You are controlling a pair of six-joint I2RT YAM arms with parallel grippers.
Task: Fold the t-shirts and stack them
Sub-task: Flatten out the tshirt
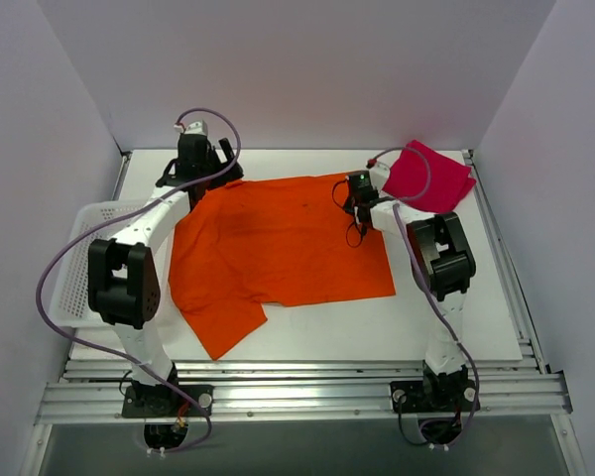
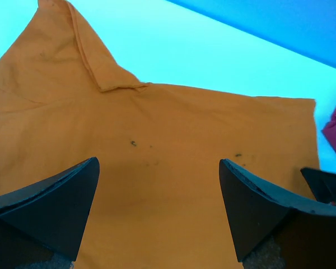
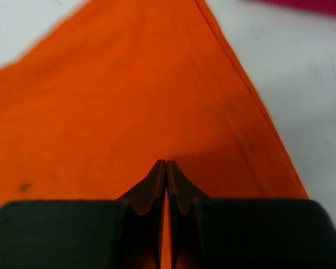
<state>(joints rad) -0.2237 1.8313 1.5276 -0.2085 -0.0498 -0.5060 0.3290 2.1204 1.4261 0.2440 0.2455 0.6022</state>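
The orange t-shirt (image 1: 278,248) lies spread flat across the middle of the table, one sleeve toward the front left. The crimson-pink t-shirt (image 1: 428,177) lies folded at the back right. My left gripper (image 1: 200,159) is open and hovers over the shirt's back left part; its fingers (image 2: 56,207) stand wide apart above the orange cloth (image 2: 157,185), holding nothing. My right gripper (image 1: 357,226) is down on the shirt near its right edge. Its fingertips (image 3: 157,174) are closed together on the orange cloth (image 3: 129,101), with a thin strip of orange between them.
A white mesh basket (image 1: 79,248) sits at the left edge of the table, behind my left arm. White walls enclose the back and sides. A metal rail (image 1: 297,392) runs along the front.
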